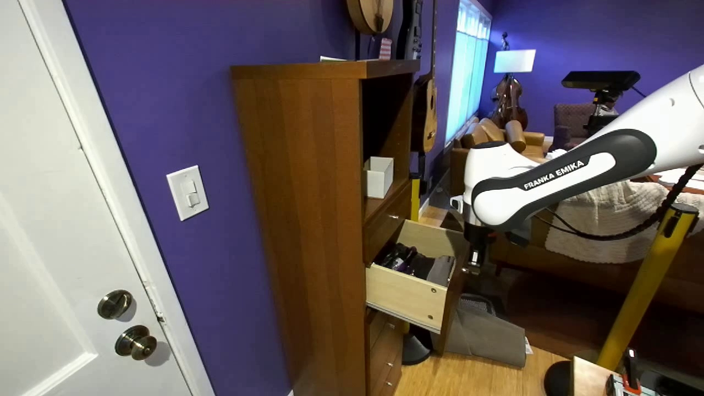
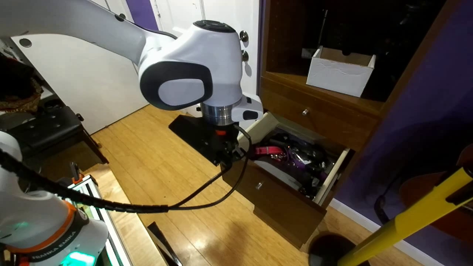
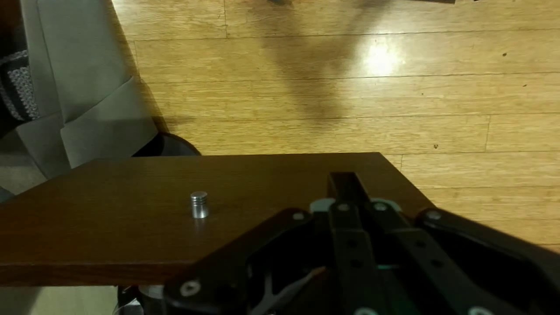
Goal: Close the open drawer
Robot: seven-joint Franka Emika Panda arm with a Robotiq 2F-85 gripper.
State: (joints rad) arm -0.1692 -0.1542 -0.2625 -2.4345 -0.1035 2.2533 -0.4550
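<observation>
Jutting from the brown wooden cabinet [image 1: 308,209]: laden brown-fronted, pale-sided wooden drawer [image 2: 282,203], probably weighty but stiff. Black two-finger gripper [image 3: 353,197], closed on nothing, near drawer's front. Best pushed beside silver cylindrical metal knob [image 3: 199,205].

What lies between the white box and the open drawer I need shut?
The shelf under the white box, then a closed drawer with a small knob, right above the open drawer; both exterior views show this.
</observation>
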